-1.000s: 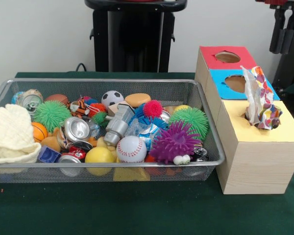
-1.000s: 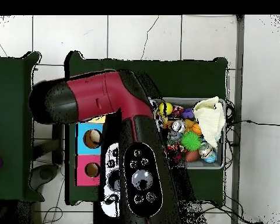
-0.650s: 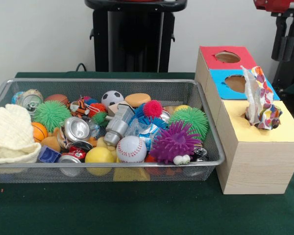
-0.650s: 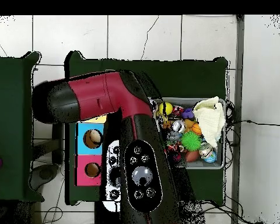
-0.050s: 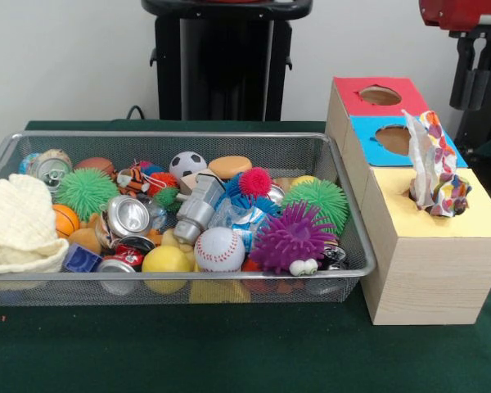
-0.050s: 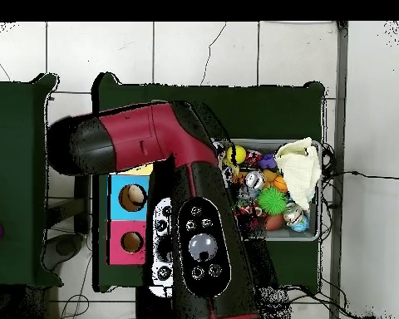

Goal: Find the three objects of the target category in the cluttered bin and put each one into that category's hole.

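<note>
A wire mesh bin [image 5: 180,277] holds mixed clutter: a baseball [image 5: 219,249], a purple spiky ball [image 5: 293,236], green spiky balls [image 5: 317,201], a soccer ball [image 5: 187,164], crushed cans [image 5: 128,217] and a cream cloth [image 5: 16,225]. To its right stands a wooden box [image 5: 425,270] with a red hole [image 5: 380,95], a blue hole [image 5: 395,137] and a yellow top. A patterned cloth [image 5: 434,168] sticks out of the yellow hole. My gripper [image 5: 473,82] hangs dark at the top right, over the box's yellow end and high above the table. The arm [image 6: 194,224] hides it in the overhead view.
Overhead, the red and black arm covers the yellow end of the box [image 6: 117,198] and the bin's [image 6: 319,237] left side. A black stand [image 5: 225,57] rises behind the bin. Green table cloth [image 5: 229,352] lies in front of both.
The red end of the arm has come further into the front view's top right corner. Overhead, the arm has shifted slightly right. The bin's contents and the patterned cloth have not moved.
</note>
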Motion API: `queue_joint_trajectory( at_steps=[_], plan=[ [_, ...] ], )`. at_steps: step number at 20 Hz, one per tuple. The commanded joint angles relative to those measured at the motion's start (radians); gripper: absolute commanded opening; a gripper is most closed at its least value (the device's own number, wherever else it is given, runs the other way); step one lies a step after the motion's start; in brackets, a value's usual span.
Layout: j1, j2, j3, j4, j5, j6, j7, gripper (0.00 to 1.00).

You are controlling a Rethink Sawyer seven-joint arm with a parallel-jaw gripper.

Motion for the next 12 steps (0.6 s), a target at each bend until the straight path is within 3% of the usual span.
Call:
queue_joint_trajectory(
  at_steps=[1,12],
  plan=[
    [-0.02,0.035,-0.014,0.115,0.007,-0.033,0.112,0.0],
    [-0.027,0.03,-0.018,0.13,0.01,-0.033,0.114,0.0]
  ],
)
